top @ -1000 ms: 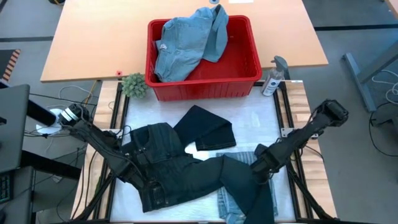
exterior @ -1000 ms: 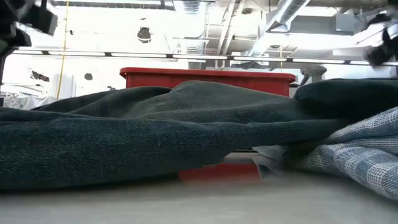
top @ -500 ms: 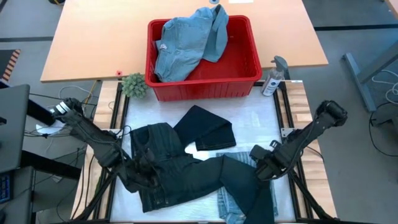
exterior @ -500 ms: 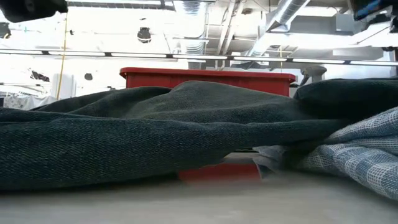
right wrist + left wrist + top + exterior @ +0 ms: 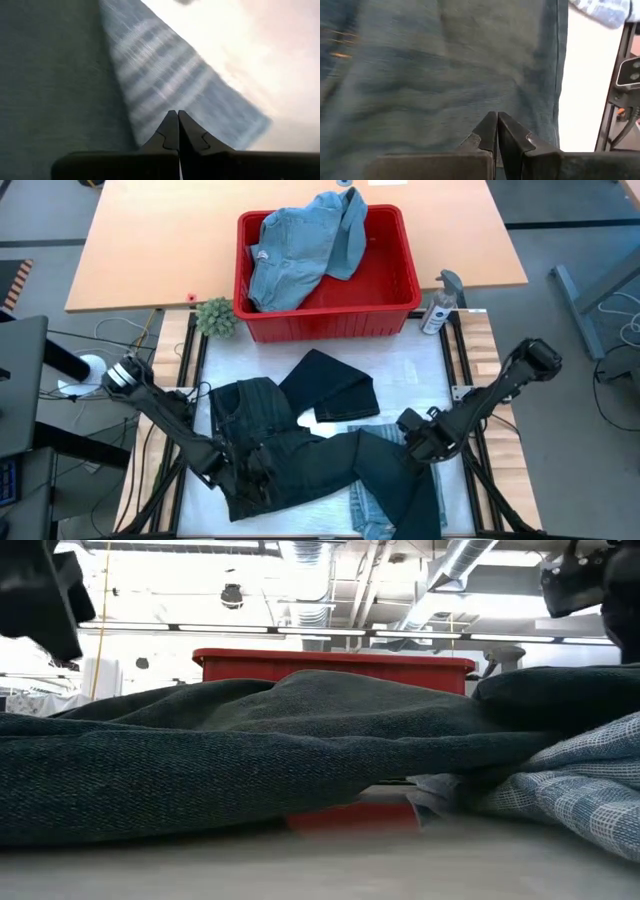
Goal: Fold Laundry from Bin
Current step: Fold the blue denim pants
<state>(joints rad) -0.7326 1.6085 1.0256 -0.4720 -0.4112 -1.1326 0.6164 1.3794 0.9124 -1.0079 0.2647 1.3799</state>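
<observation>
My left gripper [image 5: 497, 116] is clenched, its two fingers pressed tip to tip with nothing caught between them. It hangs just over the dark navy trousers [image 5: 300, 455], near their waistband end on my left side of the table; I cannot tell whether the tips touch the cloth.

My right gripper [image 5: 178, 114] is clenched too, and empty. It sits over the place where the trouser leg meets the blue-grey striped shirt [image 5: 165, 95], whose stripes show just ahead of my fingertips. From above, that gripper [image 5: 412, 442] is at the right end of the trousers.

The trousers sprawl across the near half of the white table [image 5: 410, 375], one leg folded up toward the middle, the other running over the striped shirt [image 5: 372, 505] at the near edge. Beyond them stands the red bin [image 5: 400, 285], with a light blue denim piece [image 5: 300, 245] heaped inside and draped over its far rim. A small green plant [image 5: 217, 316] sits by the bin's left corner and a spray bottle [image 5: 440, 305] by its right.
</observation>
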